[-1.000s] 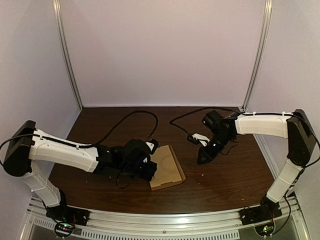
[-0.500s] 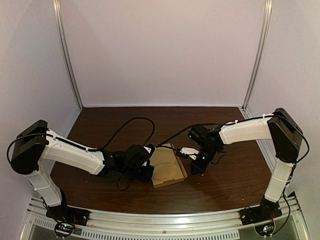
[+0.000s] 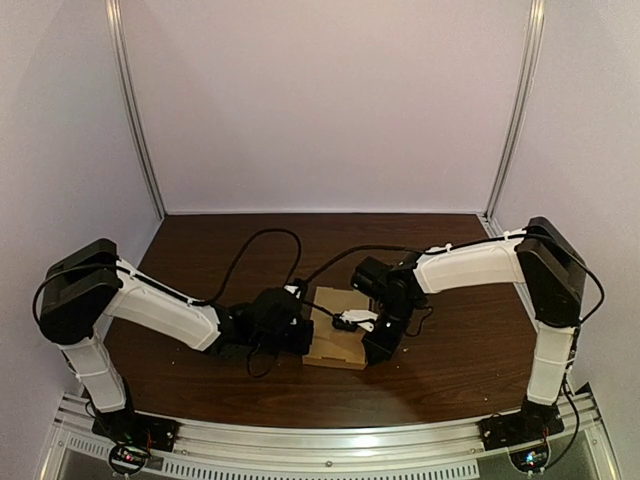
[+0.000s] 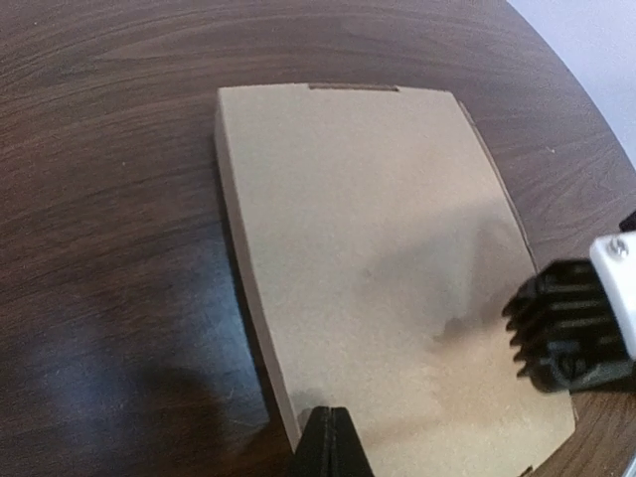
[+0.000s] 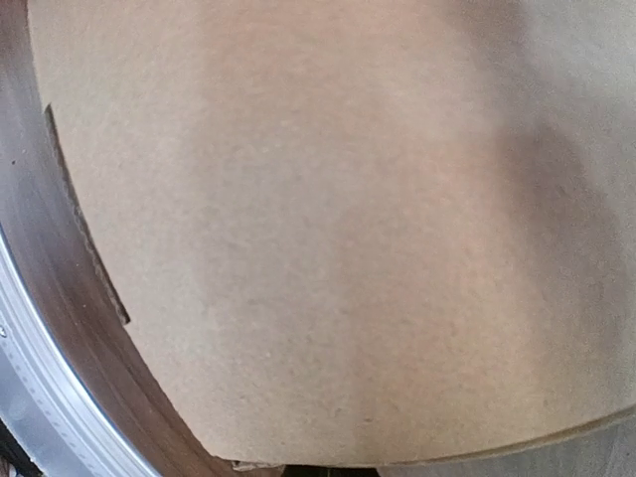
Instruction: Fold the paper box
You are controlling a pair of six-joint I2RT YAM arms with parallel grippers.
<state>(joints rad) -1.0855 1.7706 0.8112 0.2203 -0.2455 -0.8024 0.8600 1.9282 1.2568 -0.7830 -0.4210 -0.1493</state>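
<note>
Dark wooden table [image 3: 455,375]: your left gripper [image 4: 320,439] is closed, empty, at the paper box [image 4: 378,268] edge; right gripper [image 3: 372,338] at the box's opposite side, jaws indiscernible.

Shallow paper box [image 3: 326,345]: plain tan cardboard, folded closed, lying flat on the dark table [image 3: 455,375] about mid-width, nearer its near edge than its far one, small notches along its edges.
</note>
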